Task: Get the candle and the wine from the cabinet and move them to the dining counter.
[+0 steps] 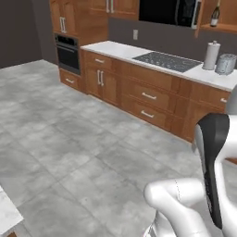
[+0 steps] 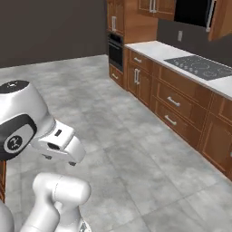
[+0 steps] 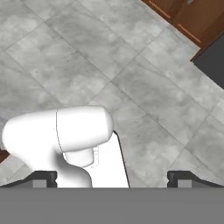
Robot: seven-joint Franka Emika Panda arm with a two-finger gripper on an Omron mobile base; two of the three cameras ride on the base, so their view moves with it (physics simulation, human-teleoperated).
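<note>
The wine [image 1: 215, 14], a dark bottle with a pale label, stands on the shelf of the open brown wall cabinet [image 1: 225, 28] at the far upper right, above the worktop. The candle is out of view. My gripper [image 3: 112, 179] hangs open over bare grey floor tiles, far from the cabinet, with nothing between its fingertips [image 3: 43, 177]. The white arm [image 1: 210, 185] is folded close to the base. A white marble corner [image 1: 7, 214] shows at the lower left edge; I cannot tell if it is the dining counter.
A marble worktop [image 1: 118, 48] with a dark cooktop [image 1: 167, 61] runs along the far wall over brown drawer cabinets [image 2: 174, 106]. On it stand a paper towel roll [image 1: 211, 55] and a toaster [image 1: 226, 64]. A wall oven [image 1: 68, 53] lies left. Wide grey floor lies between.
</note>
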